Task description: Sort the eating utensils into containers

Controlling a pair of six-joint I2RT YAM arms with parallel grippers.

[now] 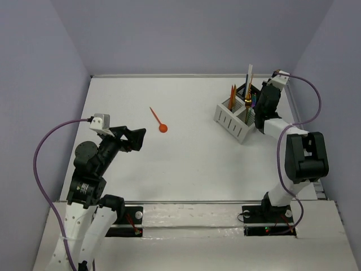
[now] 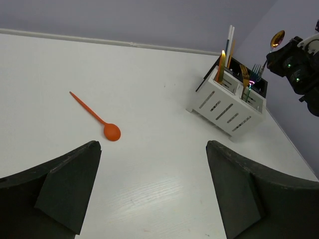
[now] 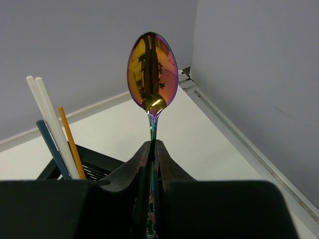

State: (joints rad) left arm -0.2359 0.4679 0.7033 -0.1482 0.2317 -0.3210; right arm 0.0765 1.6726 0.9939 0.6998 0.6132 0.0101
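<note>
Clenching a shiny spoon (image 3: 152,69) bowl-up, the right pincer (image 3: 153,147) hangs by the black box (image 3: 99,167), seemingly for dropping; the left pincer (image 2: 152,149) gapes.

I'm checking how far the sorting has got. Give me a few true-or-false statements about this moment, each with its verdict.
1. The orange spoon lies on the table, apart from the caddy. True.
2. The right hand is empty. False: it is shut on an iridescent spoon, held bowl up.
3. The left hand is open and holds nothing. True.
4. The caddy is empty. False: several utensils stand in it, among them a gold fork.
</note>
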